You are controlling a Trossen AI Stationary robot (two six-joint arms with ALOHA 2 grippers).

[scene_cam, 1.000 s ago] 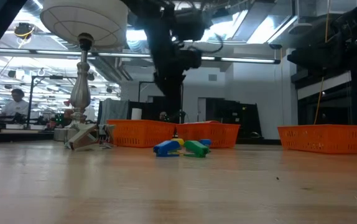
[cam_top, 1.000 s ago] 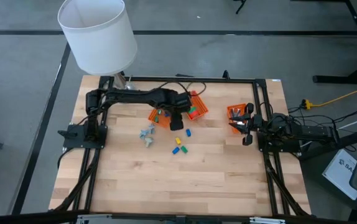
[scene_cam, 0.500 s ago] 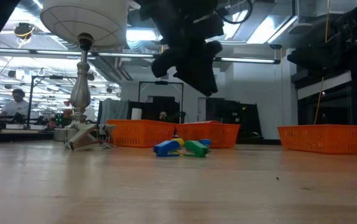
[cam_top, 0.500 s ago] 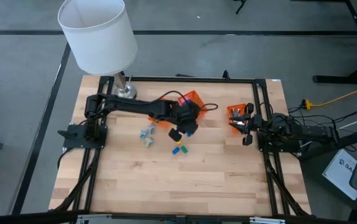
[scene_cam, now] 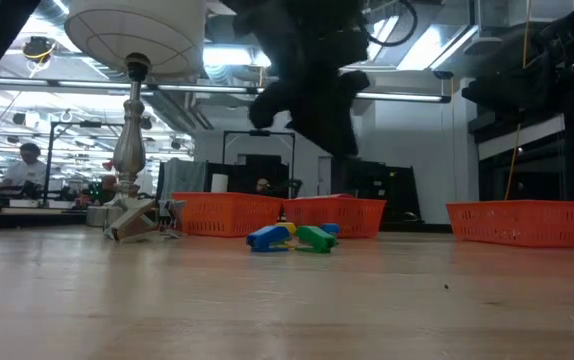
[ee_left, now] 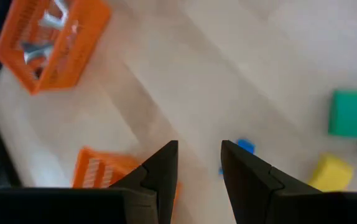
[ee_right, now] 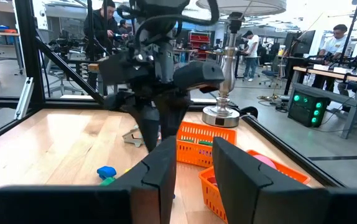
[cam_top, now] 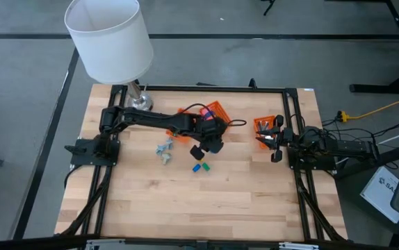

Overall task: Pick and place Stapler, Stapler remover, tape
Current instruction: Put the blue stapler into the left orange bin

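My left gripper [cam_top: 197, 150] hangs open over the middle of the table, slanting down, with bare wood between its fingers [ee_left: 199, 146]. Small blue, green and yellow blocks [cam_top: 199, 167] lie on the table just nearer than it. Grey clawed metal pieces [cam_top: 165, 149] lie on the table to its left. Two orange baskets [cam_top: 217, 114] stand behind it; one holds something red, and a pink round thing [ee_right: 262, 162] shows in a basket. A stapler I cannot make out. My right gripper [cam_top: 276, 154] waits open at the right edge, beside a third orange basket [cam_top: 263, 132].
A lamp with a white shade [cam_top: 109, 38] stands on its metal foot [cam_top: 140, 101] at the far left corner. A black frame [cam_top: 293, 125] runs along the table's sides. Bare wood [cam_top: 199, 208] fills the near half. People work at benches beyond the table.
My left gripper has swung from over the baskets toward the near and right edges, coming above the small blocks. Its wrist has rolled, so the fingers now slant instead of pointing straight down. The finger gap looks unchanged. Nothing on the table has moved.
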